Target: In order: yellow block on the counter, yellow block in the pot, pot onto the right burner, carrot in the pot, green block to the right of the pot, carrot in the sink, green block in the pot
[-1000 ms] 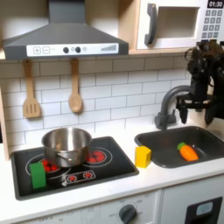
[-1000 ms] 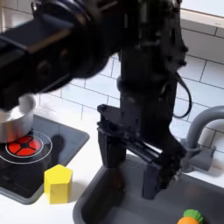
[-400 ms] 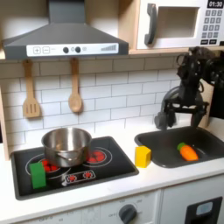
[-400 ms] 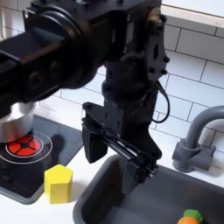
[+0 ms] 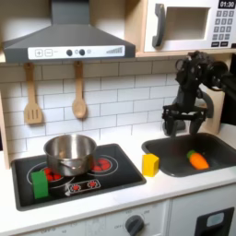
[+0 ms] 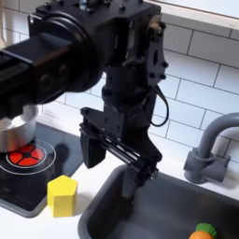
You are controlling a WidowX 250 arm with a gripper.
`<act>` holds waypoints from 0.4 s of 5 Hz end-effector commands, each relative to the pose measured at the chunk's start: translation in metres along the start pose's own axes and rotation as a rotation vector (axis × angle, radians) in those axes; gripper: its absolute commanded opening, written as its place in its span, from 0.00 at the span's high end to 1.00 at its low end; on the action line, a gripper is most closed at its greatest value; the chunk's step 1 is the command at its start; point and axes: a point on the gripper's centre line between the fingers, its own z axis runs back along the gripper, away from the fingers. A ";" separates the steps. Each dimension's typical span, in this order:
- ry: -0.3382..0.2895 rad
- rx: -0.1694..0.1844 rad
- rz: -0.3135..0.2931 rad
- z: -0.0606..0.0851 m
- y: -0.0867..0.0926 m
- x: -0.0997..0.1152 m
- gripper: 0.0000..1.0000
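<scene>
Microwave clock (image 5: 227,5) (reads 01:30)

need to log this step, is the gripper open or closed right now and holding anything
Gripper: open, fingers spread apart, holding nothing, hanging over the left end of the sink in the second exterior view.

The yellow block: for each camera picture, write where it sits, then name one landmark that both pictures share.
First exterior view: the yellow block stands on the counter between stovetop and sink, right of centre.
Second exterior view: the yellow block sits low on the left, beside the sink's rim.
Shared landmark: the carrot in the sink.
</scene>
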 end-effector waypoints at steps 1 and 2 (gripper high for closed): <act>0.005 0.019 0.100 -0.007 0.035 0.009 0.00; 0.010 0.022 0.141 -0.012 0.050 0.008 0.00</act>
